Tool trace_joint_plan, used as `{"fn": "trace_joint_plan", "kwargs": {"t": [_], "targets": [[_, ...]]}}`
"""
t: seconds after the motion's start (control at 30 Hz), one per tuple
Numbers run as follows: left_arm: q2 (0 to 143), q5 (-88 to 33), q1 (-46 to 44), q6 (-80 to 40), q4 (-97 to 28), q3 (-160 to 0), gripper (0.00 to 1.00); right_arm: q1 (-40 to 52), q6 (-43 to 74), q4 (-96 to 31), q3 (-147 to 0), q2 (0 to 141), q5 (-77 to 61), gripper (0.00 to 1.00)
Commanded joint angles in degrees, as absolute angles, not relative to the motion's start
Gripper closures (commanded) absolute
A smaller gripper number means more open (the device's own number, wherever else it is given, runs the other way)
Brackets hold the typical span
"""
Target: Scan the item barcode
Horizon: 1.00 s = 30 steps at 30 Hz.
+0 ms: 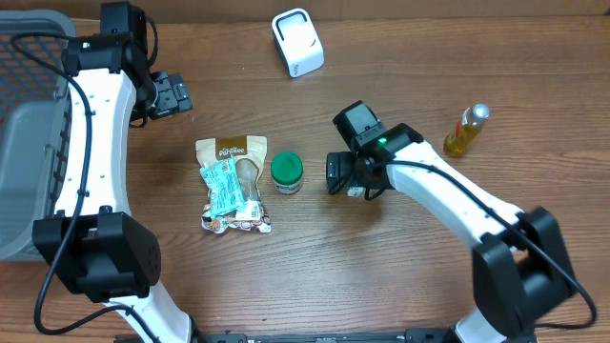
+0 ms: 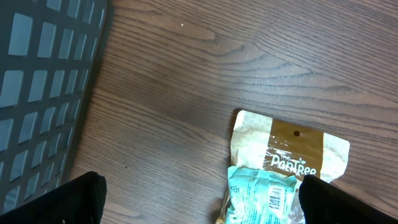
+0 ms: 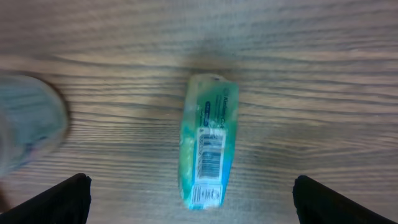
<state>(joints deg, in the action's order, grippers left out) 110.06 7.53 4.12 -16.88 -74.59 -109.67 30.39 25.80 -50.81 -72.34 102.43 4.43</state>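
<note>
A small green and teal packet (image 3: 208, 149) lies flat on the wooden table with its barcode label facing up. My right gripper (image 3: 193, 200) stands open over it, one dark finger on each side and neither touching it. From overhead the right gripper (image 1: 340, 173) covers most of this packet. A white barcode scanner (image 1: 297, 42) stands at the far middle of the table. My left gripper (image 1: 173, 95) is open at the far left and holds nothing. In the left wrist view its fingers (image 2: 81, 199) frame the table and the top of a brown pouch (image 2: 292, 149).
The brown snack pouch (image 1: 238, 186) has a teal packet (image 1: 221, 186) lying on it, and a green-lidded jar (image 1: 286, 172) stands just left of my right gripper. A yellow oil bottle (image 1: 466, 131) stands at the right. A grey basket (image 1: 29, 181) fills the left edge.
</note>
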Motion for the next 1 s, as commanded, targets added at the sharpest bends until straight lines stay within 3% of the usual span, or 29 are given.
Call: {"fn": "trace_joint_plan", "kwargs": {"t": [0.0,0.37,0.43,0.5,0.83,0.9,0.97], "targets": [[109.8,7.4,3.7,-16.3,-74.5,-110.7,0.00,30.2,23.7,-50.0,-73.0,105.1,1.6,0.00],[109.8,7.4,3.7,-16.3,-74.5,-110.7,0.00,25.9,19.6,-48.1,-72.9,108.5,-4.0,0.00],[109.8,7.5,3.7,-16.3,-74.5,-110.7,0.00,25.5,19.6,-47.9,-72.9,109.1,-3.9,0.04],[109.8,7.4,3.7,-16.3,-74.5,-110.7,0.00,25.4,19.6,-47.6,-72.9,109.8,-3.6,0.13],[109.8,7.4,3.7,-16.3,-74.5,-110.7,0.00,25.4,19.6,-47.6,-72.9,111.2,-1.3,0.88],[109.8,7.4,3.7,-16.3,-74.5,-110.7,0.01,25.4,19.6,-47.7,-72.9,111.2,-0.4,0.81],[109.8,7.4,3.7,-16.3,-74.5,-110.7,0.00,25.4,19.4,-47.7,-72.9,111.2,-0.1,0.56]]}}
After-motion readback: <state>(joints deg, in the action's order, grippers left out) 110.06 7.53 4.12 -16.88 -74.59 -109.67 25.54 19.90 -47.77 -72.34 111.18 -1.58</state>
